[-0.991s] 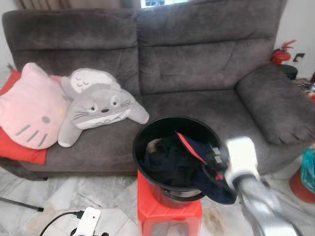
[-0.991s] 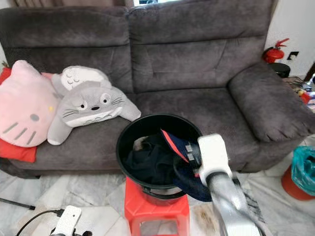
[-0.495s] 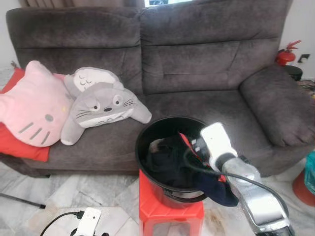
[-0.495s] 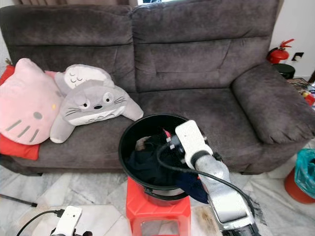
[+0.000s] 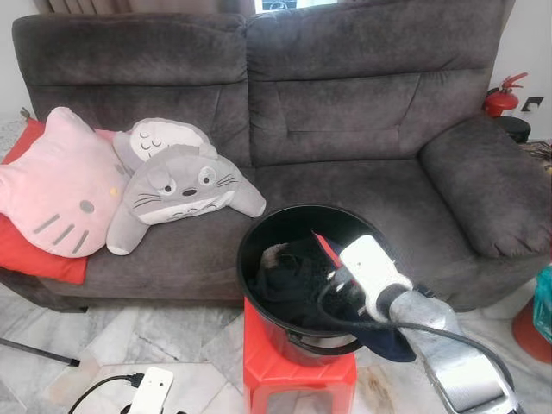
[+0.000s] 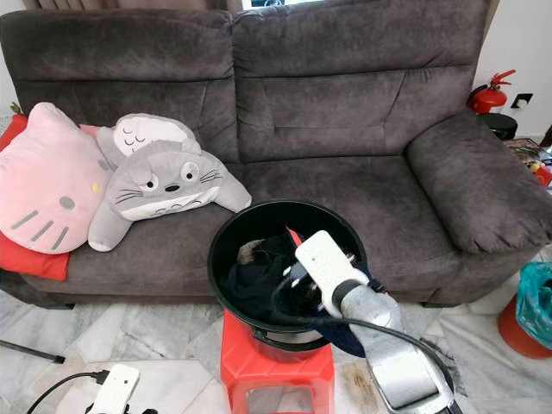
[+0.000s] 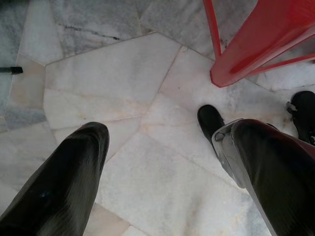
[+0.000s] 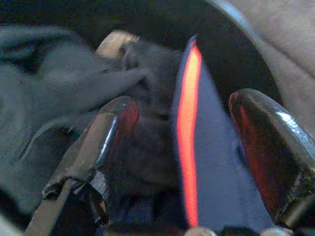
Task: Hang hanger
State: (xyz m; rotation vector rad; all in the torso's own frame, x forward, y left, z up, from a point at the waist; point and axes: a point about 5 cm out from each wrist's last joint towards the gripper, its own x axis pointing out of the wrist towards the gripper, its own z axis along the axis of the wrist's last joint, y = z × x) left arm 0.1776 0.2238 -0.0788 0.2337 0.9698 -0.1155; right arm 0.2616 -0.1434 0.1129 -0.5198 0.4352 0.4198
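A black bucket stands on a red stool in front of the sofa. It holds dark clothes and a navy garment with a red stripe that hangs over its near rim. A tan, wood-like tip pokes out among the clothes; whether it is a hanger I cannot tell. My right arm reaches into the bucket, its white wrist housing over the clothes. My right gripper is open, one finger on each side of the red-striped fold. My left gripper hangs open above the marble floor.
A grey sofa fills the back, with a pink cat cushion and two grey plush toys on its left seat. A fire extinguisher and a teal bag stand at the right. The white housing with a cable above the floor is my left gripper's.
My right arm has swung from the bucket's right rim in over the clothes and lowered into the bucket. The camera has shifted slightly.
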